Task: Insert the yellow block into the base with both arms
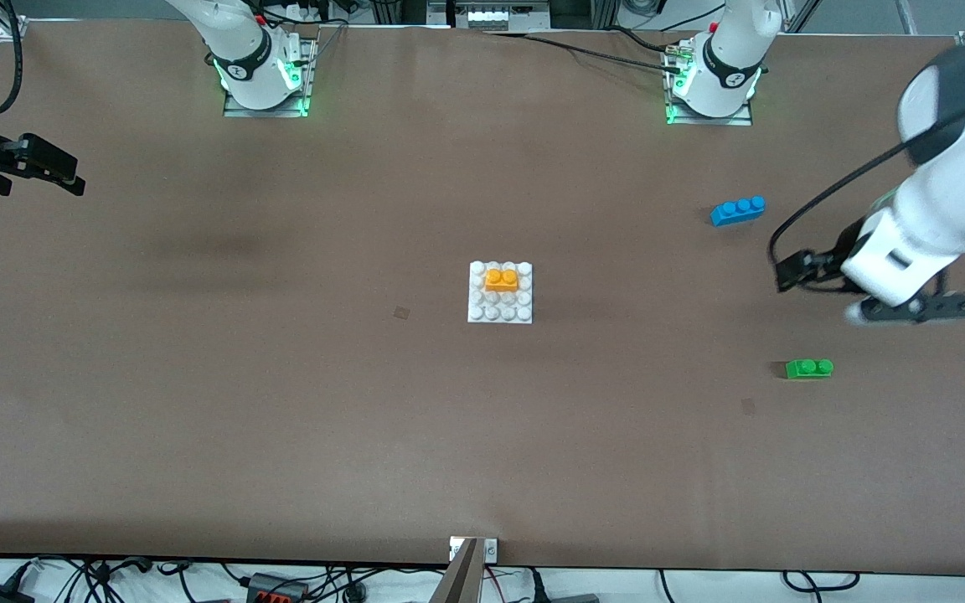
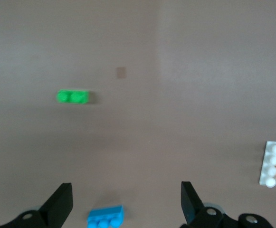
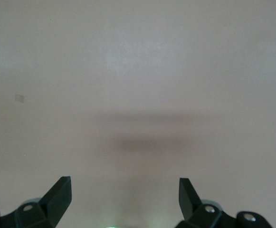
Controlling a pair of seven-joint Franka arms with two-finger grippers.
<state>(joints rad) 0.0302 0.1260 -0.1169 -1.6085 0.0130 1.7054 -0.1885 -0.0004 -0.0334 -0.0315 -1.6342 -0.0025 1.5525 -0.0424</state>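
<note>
Front view: brown table (image 1: 281,402); cables (image 1: 97,578) along edge.

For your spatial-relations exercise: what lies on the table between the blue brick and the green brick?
Nothing rests there: in the front view, only bare brown tabletop separates the blue brick from the green brick. The left hand hangs above that stretch, open and empty.

Left gripper (image 2: 123,206) and right gripper (image 3: 123,199) hang in the air at their own table ends, jaws spread wide and empty.
</note>
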